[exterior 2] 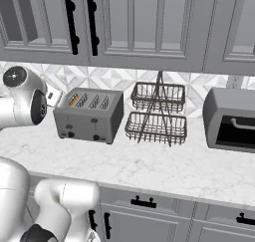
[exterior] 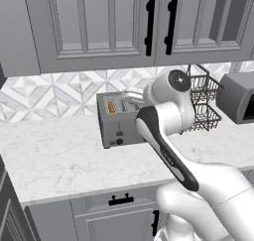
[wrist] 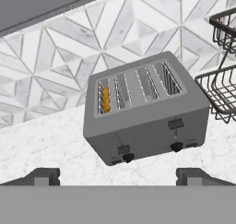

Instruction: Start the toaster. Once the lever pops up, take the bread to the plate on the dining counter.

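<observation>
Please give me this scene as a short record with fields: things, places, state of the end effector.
toaster: on marble worktop, by tiled wall
bread: sunk in leftmost slot
lever: low on toaster front
right tab: higher than lever
wire basket rack: right of toaster
oven: far right
end effector: open, above and before toaster, touching nothing

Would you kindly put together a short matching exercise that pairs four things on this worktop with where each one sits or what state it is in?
Things:
1. bread
2. lever
3. wire baskets
4. oven

Places or states:
A. far right of the worktop, dark opening
B. down in the toaster's leftmost slot
C. low on the toaster's front, left side
D. between toaster and oven, two tiers

Pairs: 1-B, 2-C, 3-D, 4-A
</observation>
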Robot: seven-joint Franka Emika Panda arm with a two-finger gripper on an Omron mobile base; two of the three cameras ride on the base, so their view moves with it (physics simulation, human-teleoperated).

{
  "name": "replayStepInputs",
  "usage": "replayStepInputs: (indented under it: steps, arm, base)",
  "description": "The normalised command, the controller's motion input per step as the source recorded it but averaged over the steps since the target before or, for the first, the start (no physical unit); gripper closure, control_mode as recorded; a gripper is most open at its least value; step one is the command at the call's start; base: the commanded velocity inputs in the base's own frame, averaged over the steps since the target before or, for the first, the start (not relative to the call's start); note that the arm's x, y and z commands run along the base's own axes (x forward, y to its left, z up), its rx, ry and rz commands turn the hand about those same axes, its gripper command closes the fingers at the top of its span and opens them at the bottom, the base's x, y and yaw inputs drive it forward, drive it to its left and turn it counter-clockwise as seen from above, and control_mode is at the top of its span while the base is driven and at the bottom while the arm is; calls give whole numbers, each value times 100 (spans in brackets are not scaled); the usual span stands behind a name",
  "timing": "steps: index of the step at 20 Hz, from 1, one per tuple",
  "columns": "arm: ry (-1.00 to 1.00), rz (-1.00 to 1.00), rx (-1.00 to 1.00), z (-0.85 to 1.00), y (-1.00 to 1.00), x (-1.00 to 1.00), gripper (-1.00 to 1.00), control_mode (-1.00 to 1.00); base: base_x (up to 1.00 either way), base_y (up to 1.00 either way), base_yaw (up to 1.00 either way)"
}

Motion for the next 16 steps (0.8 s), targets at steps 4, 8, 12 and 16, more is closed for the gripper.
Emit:
replayStepInputs:
  steps: [4,8,12,16]
  arm:
    - [0,0,1,81,0,-40,-100,-100]
    - [-2,0,0,32,0,-21,-100,-100]
    - [0,0,0,0,0,0,-100,-100]
    - [0,0,0,0,0,0,-100,-100]
  base:
    - [0,0,0]
    - [0,0,0]
    - [0,0,0]
    - [0,0,0]
